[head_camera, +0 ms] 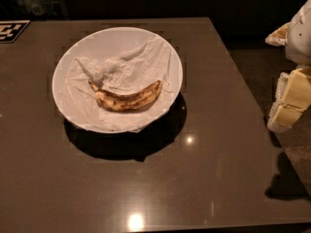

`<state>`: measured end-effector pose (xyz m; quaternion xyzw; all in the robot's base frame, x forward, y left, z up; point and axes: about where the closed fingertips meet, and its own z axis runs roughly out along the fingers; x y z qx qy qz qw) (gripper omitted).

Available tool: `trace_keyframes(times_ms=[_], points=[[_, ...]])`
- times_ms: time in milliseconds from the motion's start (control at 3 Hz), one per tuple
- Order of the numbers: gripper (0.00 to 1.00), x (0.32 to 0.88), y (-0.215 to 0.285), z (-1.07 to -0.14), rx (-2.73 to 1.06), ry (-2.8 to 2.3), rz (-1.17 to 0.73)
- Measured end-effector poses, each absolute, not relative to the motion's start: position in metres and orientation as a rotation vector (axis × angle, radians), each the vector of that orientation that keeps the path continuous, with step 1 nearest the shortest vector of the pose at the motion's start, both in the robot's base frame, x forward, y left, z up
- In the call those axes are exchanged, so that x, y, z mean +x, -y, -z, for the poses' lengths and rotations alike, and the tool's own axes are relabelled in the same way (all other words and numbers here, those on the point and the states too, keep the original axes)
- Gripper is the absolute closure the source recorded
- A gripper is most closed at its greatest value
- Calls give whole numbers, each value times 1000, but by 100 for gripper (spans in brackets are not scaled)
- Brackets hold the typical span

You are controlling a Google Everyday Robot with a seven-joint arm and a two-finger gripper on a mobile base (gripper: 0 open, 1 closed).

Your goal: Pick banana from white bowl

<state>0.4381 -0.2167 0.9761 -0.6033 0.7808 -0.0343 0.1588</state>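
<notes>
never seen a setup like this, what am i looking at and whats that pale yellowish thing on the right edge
This is a single picture from the robot's one camera, looking down on a dark table. The robot is a wheeled base with one arm. The pale yellowish shape at the right edge is the arm's gripper, the part that grabs things. It hangs beside the table's right side, well away from the bowl. On the table sits a wide white bowl lined with a crumpled paper napkin. A brown-speckled banana lies on the napkin, and nothing is touching it, so it has not been picked up yet. The black-and-white marker lies at the far left corner.
</notes>
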Motion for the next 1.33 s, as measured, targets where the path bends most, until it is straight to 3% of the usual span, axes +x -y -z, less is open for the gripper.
trace_keyframes(times_ms=[667, 1333], points=[[0, 440, 206, -979, -1750, -2211, 84], [0, 457, 145, -981, -1984, -2047, 86]])
